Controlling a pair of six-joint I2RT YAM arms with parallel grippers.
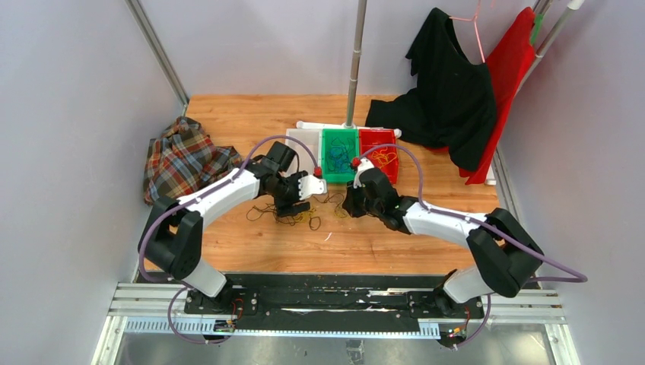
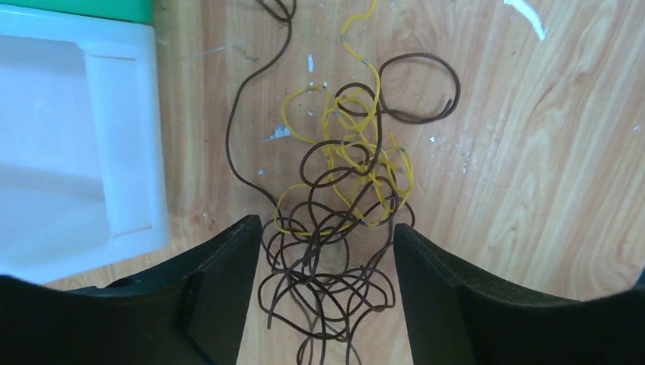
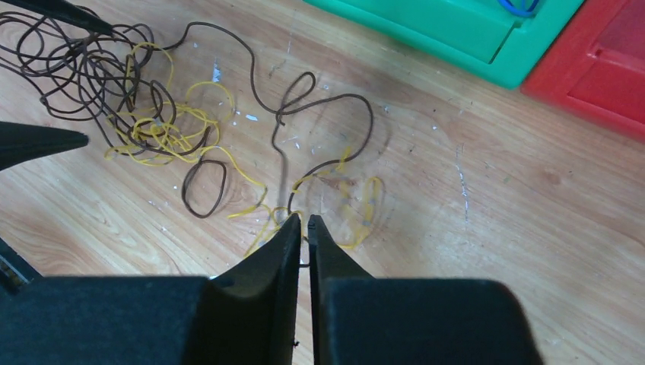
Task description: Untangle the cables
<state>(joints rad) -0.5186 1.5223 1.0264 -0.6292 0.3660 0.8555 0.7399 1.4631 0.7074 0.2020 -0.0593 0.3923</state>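
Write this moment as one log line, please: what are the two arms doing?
left fingers: open, straddling cable tangle | right fingers: nearly shut at a yellow strand, grip unclear

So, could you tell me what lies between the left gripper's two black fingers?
A tangle of thin dark brown and yellow wires lies there, as the left wrist view shows.

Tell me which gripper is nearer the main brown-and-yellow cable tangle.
Left. The left gripper hangs right over the tangle, open fingers straddling it. The right gripper sits off to the tangle's side, shut beside a loose yellow strand.
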